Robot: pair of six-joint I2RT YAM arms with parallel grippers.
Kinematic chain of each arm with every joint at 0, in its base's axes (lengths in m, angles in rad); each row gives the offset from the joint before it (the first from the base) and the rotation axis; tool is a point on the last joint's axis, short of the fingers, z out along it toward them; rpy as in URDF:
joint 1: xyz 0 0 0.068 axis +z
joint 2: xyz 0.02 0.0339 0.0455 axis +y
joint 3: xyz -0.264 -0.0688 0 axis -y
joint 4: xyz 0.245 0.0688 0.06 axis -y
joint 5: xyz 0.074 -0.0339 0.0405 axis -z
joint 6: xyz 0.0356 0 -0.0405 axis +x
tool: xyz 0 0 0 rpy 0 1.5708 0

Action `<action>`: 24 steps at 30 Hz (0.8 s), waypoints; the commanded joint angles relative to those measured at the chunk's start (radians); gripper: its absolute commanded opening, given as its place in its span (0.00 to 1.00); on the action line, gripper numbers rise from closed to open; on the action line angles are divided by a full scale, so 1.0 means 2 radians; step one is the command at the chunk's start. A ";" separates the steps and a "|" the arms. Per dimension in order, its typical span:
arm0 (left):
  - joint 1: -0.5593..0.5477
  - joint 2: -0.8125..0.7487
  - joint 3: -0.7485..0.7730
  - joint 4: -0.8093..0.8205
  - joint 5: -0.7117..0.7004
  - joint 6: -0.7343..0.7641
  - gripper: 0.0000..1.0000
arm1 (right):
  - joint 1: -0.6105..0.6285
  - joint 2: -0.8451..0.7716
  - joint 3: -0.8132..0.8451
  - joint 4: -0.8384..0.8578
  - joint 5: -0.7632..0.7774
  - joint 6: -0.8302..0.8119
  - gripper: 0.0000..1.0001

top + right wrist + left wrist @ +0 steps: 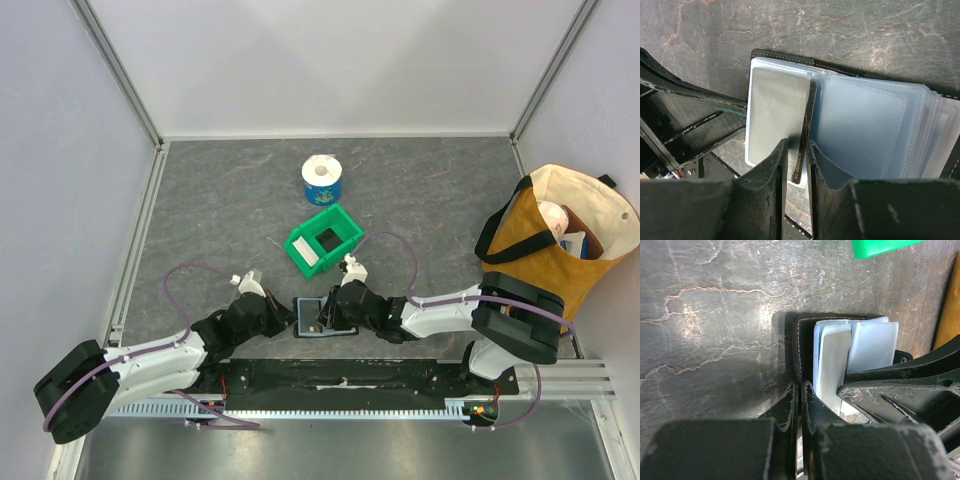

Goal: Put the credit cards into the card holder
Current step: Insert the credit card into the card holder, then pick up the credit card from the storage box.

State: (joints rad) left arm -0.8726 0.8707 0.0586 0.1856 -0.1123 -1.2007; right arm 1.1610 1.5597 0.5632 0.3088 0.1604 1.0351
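Observation:
The black card holder (311, 318) lies open on the table between my two grippers, its bluish clear sleeves (865, 130) fanned out. A pale grey card (775, 115) lies flat at the left sleeve. The card's right edge is a dark strip with orange print, running down between the fingers of my right gripper (796, 145). Those fingers stand a little apart, with a gap on the strip's left side. My left gripper (801, 385) is shut on the holder's black cover edge (799, 350), beside the pale card (832, 365).
A green bin (323, 241) with a white and a black piece inside stands just behind the holder. A blue-wrapped paper roll (323, 180) is farther back. A tan tote bag (560, 240) stands at the right edge.

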 commanded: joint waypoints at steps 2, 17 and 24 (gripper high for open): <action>-0.002 0.003 -0.013 0.013 -0.006 -0.004 0.02 | 0.002 -0.022 -0.010 0.089 -0.027 -0.007 0.25; 0.000 -0.017 0.008 -0.023 -0.040 0.005 0.02 | -0.109 -0.063 0.212 -0.187 -0.009 -0.217 0.71; 0.004 0.022 0.034 -0.028 -0.045 0.030 0.02 | -0.175 0.087 0.362 -0.239 -0.118 -0.282 0.76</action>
State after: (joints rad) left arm -0.8719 0.8833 0.0856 0.1497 -0.1555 -1.1927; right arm 0.8513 1.5944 1.1748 -0.0406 0.0731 0.5861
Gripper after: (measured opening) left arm 0.032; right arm 0.754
